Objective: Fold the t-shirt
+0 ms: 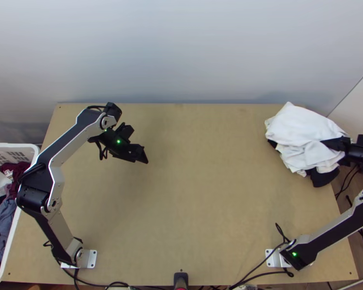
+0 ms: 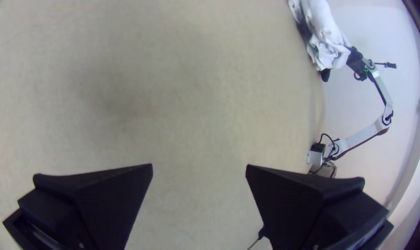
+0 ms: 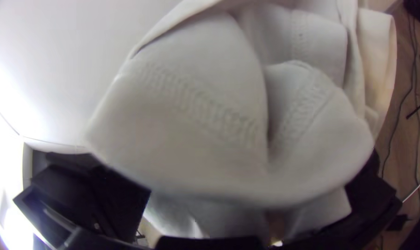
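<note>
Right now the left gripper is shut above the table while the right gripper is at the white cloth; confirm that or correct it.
Not shut: the left wrist view shows the left gripper open, its fingers wide apart. The rest stands: it is above the table, and the right gripper is at the white cloth.

Pale wall (image 1: 181,53) behind wooden table (image 1: 205,203), wood-look floor (image 3: 406,143).

White basket (image 1: 12,145) of clothes (image 1: 6,220) beside the table (image 1: 191,203); cables (image 3: 399,110) on wooden floor (image 3: 404,150).
</note>
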`<state>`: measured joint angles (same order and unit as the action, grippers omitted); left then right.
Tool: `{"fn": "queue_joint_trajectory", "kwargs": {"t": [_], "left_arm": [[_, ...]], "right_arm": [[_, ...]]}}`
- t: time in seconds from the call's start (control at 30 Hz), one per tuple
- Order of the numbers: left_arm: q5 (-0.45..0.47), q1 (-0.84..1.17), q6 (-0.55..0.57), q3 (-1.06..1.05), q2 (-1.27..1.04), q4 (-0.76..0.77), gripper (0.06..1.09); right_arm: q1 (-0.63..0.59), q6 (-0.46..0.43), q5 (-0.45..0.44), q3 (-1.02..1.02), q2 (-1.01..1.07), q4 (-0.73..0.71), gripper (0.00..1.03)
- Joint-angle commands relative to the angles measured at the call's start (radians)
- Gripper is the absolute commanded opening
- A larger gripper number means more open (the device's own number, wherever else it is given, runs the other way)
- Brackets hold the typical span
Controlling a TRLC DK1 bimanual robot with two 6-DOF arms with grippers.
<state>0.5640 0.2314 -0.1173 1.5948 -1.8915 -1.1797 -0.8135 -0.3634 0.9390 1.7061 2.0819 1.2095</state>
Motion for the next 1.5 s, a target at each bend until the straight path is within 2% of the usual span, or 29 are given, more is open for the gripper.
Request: {"fn": "queue_joint_trajectory", "kwargs": {"t": [0.0, 0.23, 0.63, 0.73, 0.77, 0.83, 1.0, 1.03, 1.23, 1.47], "left_arm": [[-0.001, 0.014, -0.001, 0.001, 0.0, 0.008, 1.04], [-0.001, 0.036, 0.01, 0.008, -0.008, 0.012, 1.04], [-0.001, 0.049, 0.07, 0.017, 0.011, 0.015, 1.04], [-0.001, 0.063, 0.091, 0.019, 0.025, 0.02, 1.04], [-0.003, 0.069, 0.1, 0.022, 0.031, 0.023, 1.04], [-0.006, 0.077, 0.123, 0.022, 0.043, 0.037, 1.04], [-0.039, 0.077, 0.154, -0.004, 0.088, 0.046, 1.04], [-0.047, 0.072, 0.156, -0.018, 0.109, 0.046, 1.04], [-0.069, 0.003, 0.154, -0.144, 0.236, 0.048, 1.04], [-0.075, -0.053, 0.154, -0.262, 0.324, 0.083, 1.04]], "right_arm": [[-0.004, -0.069, -0.003, 0.076, -0.075, 0.165, 0.98], [0.011, -0.097, -0.003, 0.089, -0.164, 0.228, 0.98], [-0.158, -0.112, -0.003, 0.222, -0.209, 0.277, 0.97], [-0.147, -0.126, 0.021, 0.245, -0.249, 0.325, 0.86], [-0.13, -0.138, 0.027, 0.253, -0.266, 0.332, 0.78], [-0.084, -0.169, 0.032, 0.265, -0.295, 0.346, 0.54], [0.039, -0.229, 0.06, 0.25, -0.367, 0.344, 0.08], [0.068, -0.246, 0.067, 0.237, -0.375, 0.337, 0.03], [0.24, -0.247, 0.066, 0.033, -0.358, 0.144, 0.03], [0.277, -0.247, 0.06, -0.091, -0.249, -0.126, 0.03]]}}
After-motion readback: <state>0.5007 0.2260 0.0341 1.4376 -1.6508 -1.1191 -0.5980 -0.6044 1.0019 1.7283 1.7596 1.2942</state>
